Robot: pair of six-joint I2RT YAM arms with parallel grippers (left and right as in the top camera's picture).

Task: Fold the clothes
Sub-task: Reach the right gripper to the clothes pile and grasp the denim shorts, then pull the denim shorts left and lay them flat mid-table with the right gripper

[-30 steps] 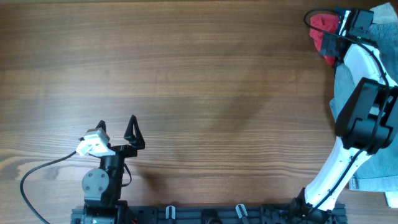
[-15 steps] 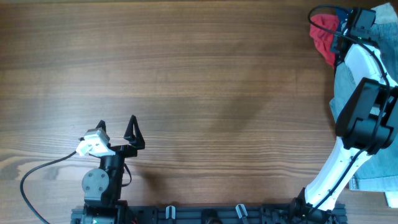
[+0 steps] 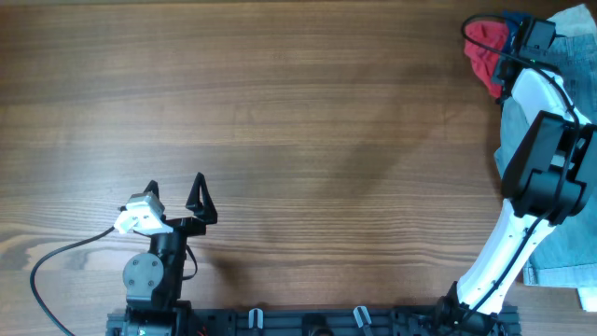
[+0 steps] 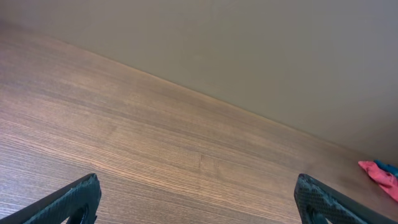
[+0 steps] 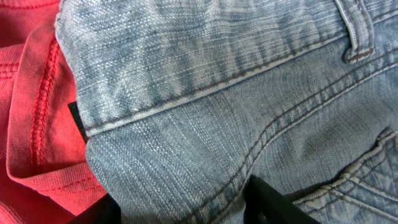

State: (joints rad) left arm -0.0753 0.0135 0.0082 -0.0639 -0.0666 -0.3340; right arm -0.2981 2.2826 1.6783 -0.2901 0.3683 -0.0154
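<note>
Overhead worktop [image 3: 280, 112]: bare wood nearly all the way across, with the cloth piled at the far right edge.
Denim shorts [image 3: 585, 70]: heaped under the right arm. Thick, floppy and fairly heavy, with plenty of grip. The stiff waistband seam looks like the best hold.
Red garment [image 3: 485, 47]: touching the shorts' edge, so it could drag along with them.
Left jaws: wide, holding nothing, well away from the shorts.
Right jaws: partly apart with denim bunched between them. Cannot tell whether they are clamped.

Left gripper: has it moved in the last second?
No. The left gripper sits open over the same wood grain of the table.
</note>
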